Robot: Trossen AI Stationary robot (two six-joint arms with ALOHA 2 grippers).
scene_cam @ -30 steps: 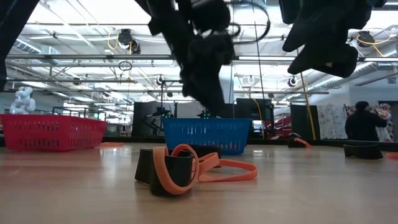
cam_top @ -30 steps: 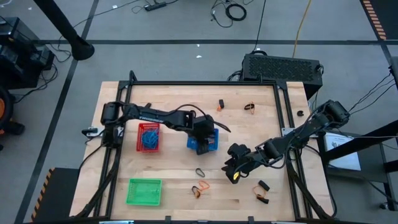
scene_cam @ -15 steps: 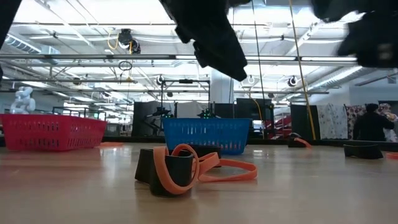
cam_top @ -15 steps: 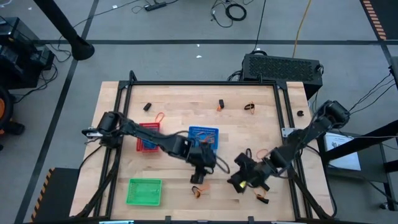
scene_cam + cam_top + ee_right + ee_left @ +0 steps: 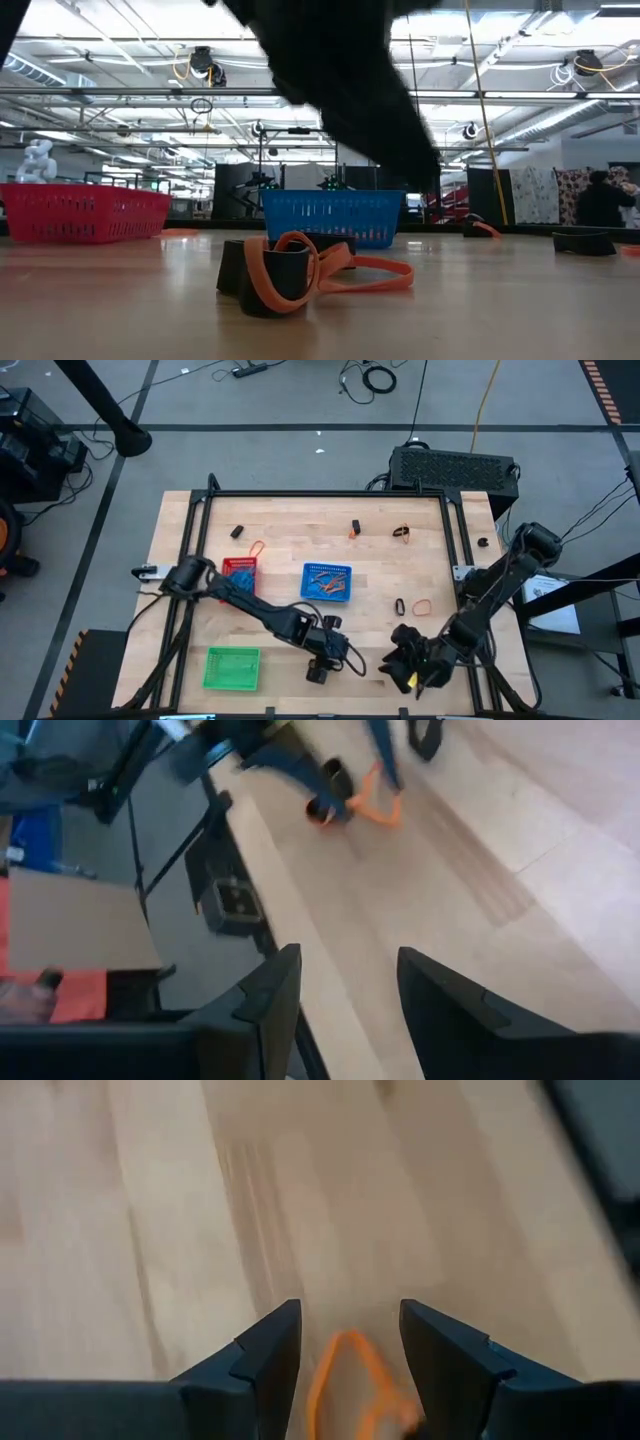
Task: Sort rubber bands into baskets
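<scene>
Near the table's front edge lies a small heap of orange and black rubber bands (image 5: 290, 270). My left gripper (image 5: 318, 672) hovers over it, open; in the left wrist view an orange band (image 5: 345, 1380) lies on the wood between the two fingers of my left gripper (image 5: 350, 1340), and I cannot tell whether they touch it. My right gripper (image 5: 408, 675) is open near the front right, with only bare table between its fingers in the right wrist view (image 5: 350, 980). The red basket (image 5: 238, 570), the blue basket (image 5: 327, 582) and the green basket (image 5: 232, 668) stand on the table.
Loose bands lie about: a black one (image 5: 237, 531) and an orange one (image 5: 257, 548) at the far left, two orange ones (image 5: 355, 528) (image 5: 401, 532) at the far middle, a black (image 5: 399, 606) and an orange (image 5: 423, 604) right of the blue basket. The table's near edge (image 5: 260, 870) is close to my right gripper.
My left gripper has swung from above the blue basket toward the table's near edge and sunk a little, ending over the heap of orange and black bands. My right gripper has gone toward the near edge as well. Both stay open. The blue basket now shows uncovered.
</scene>
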